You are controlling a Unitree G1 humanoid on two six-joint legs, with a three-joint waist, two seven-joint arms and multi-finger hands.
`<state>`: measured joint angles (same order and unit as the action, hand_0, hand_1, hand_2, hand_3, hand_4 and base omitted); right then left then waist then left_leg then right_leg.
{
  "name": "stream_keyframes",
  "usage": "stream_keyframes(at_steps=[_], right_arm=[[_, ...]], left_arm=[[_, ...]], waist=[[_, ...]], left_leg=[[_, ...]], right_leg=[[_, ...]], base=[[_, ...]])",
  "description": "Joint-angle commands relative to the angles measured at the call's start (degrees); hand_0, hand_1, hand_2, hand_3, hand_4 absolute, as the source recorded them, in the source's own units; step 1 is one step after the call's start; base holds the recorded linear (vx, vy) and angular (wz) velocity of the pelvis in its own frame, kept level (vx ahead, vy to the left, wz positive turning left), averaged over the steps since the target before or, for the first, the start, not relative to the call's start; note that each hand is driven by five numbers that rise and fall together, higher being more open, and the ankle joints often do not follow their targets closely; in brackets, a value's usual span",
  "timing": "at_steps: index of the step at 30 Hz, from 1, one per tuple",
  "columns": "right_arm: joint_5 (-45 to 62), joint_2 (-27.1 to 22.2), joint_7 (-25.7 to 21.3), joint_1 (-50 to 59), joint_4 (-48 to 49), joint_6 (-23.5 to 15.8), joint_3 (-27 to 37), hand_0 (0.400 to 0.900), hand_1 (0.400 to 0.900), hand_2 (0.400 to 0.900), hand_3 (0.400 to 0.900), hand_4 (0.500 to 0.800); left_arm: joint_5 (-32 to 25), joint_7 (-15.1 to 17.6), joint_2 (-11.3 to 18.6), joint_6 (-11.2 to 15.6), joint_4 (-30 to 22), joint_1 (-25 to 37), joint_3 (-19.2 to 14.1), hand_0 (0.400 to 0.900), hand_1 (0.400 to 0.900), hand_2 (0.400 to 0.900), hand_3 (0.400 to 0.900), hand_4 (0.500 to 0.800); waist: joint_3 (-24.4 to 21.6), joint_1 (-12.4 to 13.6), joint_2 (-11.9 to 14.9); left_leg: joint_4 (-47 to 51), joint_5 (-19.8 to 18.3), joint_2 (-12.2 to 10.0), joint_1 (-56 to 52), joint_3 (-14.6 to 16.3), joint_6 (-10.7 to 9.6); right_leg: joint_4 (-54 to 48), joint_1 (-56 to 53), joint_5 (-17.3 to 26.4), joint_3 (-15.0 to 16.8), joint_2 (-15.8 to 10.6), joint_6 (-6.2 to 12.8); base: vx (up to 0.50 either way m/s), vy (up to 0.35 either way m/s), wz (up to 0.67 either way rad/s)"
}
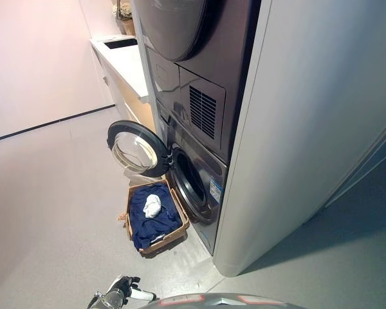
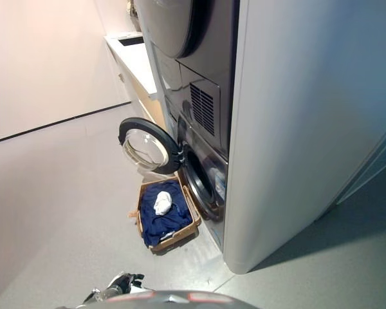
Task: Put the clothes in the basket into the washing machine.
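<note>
Dark blue clothes point(image 1: 153, 222) and a white piece point(image 1: 152, 205) still fill the basket point(image 1: 178, 233) beside the washing machine's point(image 1: 196, 183) open door point(image 1: 136, 148); next the left hand point(image 1: 123, 288), grip unreadable, must reach in.

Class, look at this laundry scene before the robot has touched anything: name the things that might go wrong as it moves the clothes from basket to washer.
1. The open washer door hangs over the far end of the basket, so an arm lifting clothes may knock it.
2. The small white garment lies loose on the dark blue clothes; it may slip off and drop on the floor.
3. The left hand shows only at the lower edge, far from the basket, so a long, low reach may miss.
</note>
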<state>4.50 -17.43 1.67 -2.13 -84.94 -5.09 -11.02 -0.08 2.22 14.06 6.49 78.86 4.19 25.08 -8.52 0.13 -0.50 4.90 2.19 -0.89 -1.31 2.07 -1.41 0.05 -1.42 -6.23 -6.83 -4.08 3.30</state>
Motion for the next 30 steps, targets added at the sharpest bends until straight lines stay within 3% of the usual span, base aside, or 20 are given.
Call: stream_keyframes(at_steps=[1, 17, 20, 22, 23, 26, 30], right_arm=[[1.38, -0.47, -0.37, 0.66, -4.30, -1.00, -1.33, 0.900, 0.900, 0.900, 0.900, 0.800], [1.07, -0.61, 0.28, 1.49, -4.09, -0.87, -1.74, 0.900, 0.900, 0.900, 0.900, 0.800], [1.26, -1.39, 0.15, 2.31, -3.52, -0.99, -1.69, 0.900, 0.900, 0.900, 0.900, 0.800], [2.02, -2.19, -0.31, 2.76, -2.67, -1.18, -1.70, 0.900, 0.900, 0.900, 0.900, 0.800], [2.49, -2.32, -0.51, 2.88, -2.56, -1.10, -1.51, 0.900, 0.900, 0.900, 0.900, 0.800], [2.27, -2.05, -0.27, 2.68, -2.72, -0.93, -1.22, 0.900, 0.900, 0.900, 0.900, 0.800], [2.07, -2.14, 0.18, 2.45, -2.77, -0.68, -0.98, 0.900, 0.900, 0.900, 0.900, 0.800]], left_arm=[[-1.64, 0.40, 0.37, 2.03, 2.21, 2.80, -2.51, 0.900, 0.900, 0.900, 0.900, 0.800], [-3.66, -0.62, 0.92, 2.03, 2.35, 2.70, -4.07, 0.900, 0.900, 0.900, 0.900, 0.800], [-4.48, -0.33, 0.97, 2.24, 1.75, 3.74, -3.78, 0.900, 0.900, 0.900, 0.900, 0.800], [-5.02, 0.05, 0.96, 2.65, 0.10, 5.05, -3.06, 0.900, 0.900, 0.900, 0.900, 0.800], [-4.84, -0.17, 0.80, 2.61, -0.80, 5.02, -2.75, 0.900, 0.900, 0.900, 0.900, 0.800], [-4.21, -0.51, 0.64, 2.60, -0.55, 4.84, -2.40, 0.900, 0.900, 0.900, 0.900, 0.800], [-3.61, -1.34, 1.12, 2.36, -0.44, 5.65, -1.80, 0.900, 0.900, 0.900, 0.900, 0.800]], waist=[[-3.35, 1.19, 2.54], [-2.53, 1.58, 3.42], [-0.04, 1.20, 4.01], [1.95, 0.30, 4.40], [1.99, 0.75, 4.13], [1.13, 0.81, 3.68], [1.68, 0.30, 3.70]], left_leg=[[0.10, -1.88, 1.12, 2.88, -1.68, 0.44], [-3.50, -4.06, 1.74, 2.92, -1.36, 1.27], [-13.18, -5.90, 2.93, 8.09, 0.56, 0.76], [-15.30, -4.30, -0.15, 11.90, 9.01, 0.38], [-14.33, -4.42, -0.51, 11.35, 10.69, 0.80], [-11.64, -6.42, 1.09, 8.91, 10.14, 2.96], [-11.69, -8.39, 3.34, 7.17, 9.69, 5.70]], right_leg=[[-2.81, 4.38, 8.97, -2.03, -1.44, 2.05], [-0.85, 3.87, 7.73, -1.41, -2.10, 1.85], [2.29, 4.19, 6.62, -1.65, -3.52, 1.32], [3.86, 5.12, 6.79, -4.34, -4.59, 1.27], [4.49, 5.86, 6.86, -4.99, -4.60, 1.43], [6.29, 6.51, 6.05, -5.31, -5.54, 2.04], [14.38, 8.95, 5.90, -3.47, -8.21, 2.11]], base=[[0.00, 0.000, 0.00], [0.01, 0.012, 0.01], [-0.11, 0.060, 0.40], [-0.20, 0.109, 0.59], [-0.06, 0.144, 0.01], [0.06, 0.164, 0.16], [0.05, 0.203, 0.14]])
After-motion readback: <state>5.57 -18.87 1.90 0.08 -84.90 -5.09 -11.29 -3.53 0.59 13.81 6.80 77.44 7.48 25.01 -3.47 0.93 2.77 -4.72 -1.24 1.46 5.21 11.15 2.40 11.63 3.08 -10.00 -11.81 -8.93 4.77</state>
